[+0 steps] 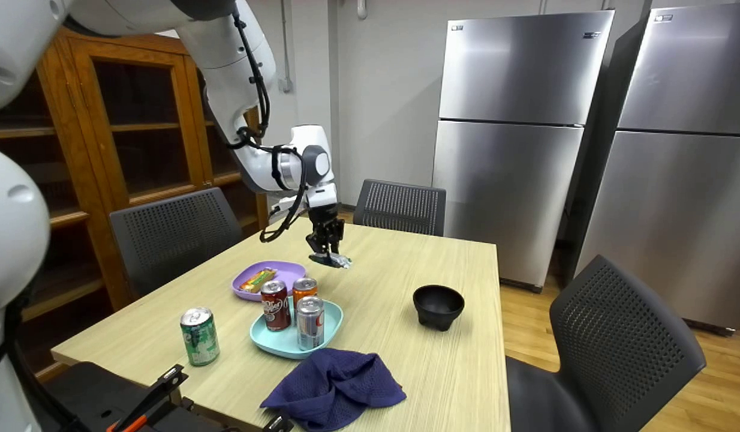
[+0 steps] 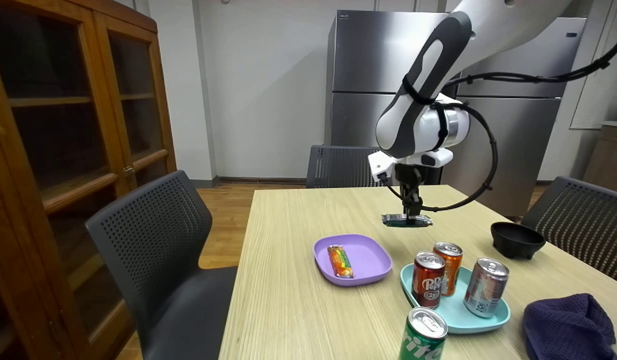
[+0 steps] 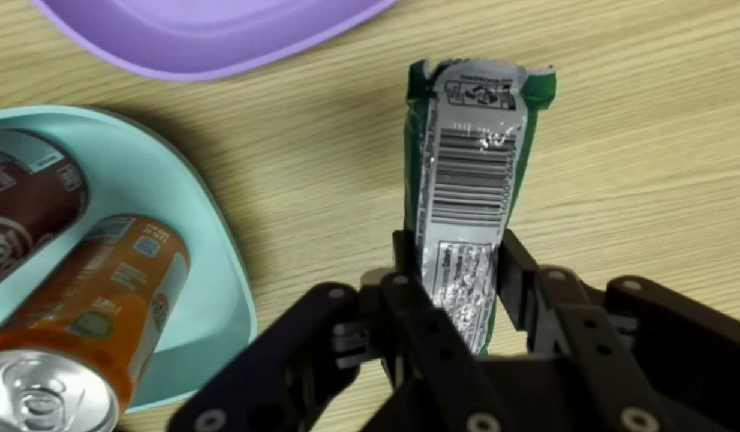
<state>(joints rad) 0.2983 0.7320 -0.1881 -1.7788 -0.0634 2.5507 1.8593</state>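
Observation:
My gripper [image 3: 457,255] is shut on a green-edged wrapped bar [image 3: 475,168], its silver barcode side facing the wrist camera. Both exterior views show the bar [image 1: 341,261] [image 2: 394,220] held level above the table, apart from other things. The purple plate [image 2: 373,260] is nearest, with an orange and yellow wrapped bar [image 2: 340,261] on it. Its edge also shows in the wrist view [image 3: 220,57]. The teal plate [image 3: 217,258] stands beside it, holding a dark red can [image 2: 428,281], an orange can [image 3: 100,300] and a silver can [image 1: 310,325].
A green can [image 1: 199,337] stands on the table by the teal plate. A dark blue cloth [image 1: 340,387] lies near the table's front. A black bowl [image 1: 438,306] stands toward one side edge. Chairs [image 1: 622,336] surround the table. A wooden cabinet [image 2: 78,150] and fridges [image 1: 514,180] stand behind.

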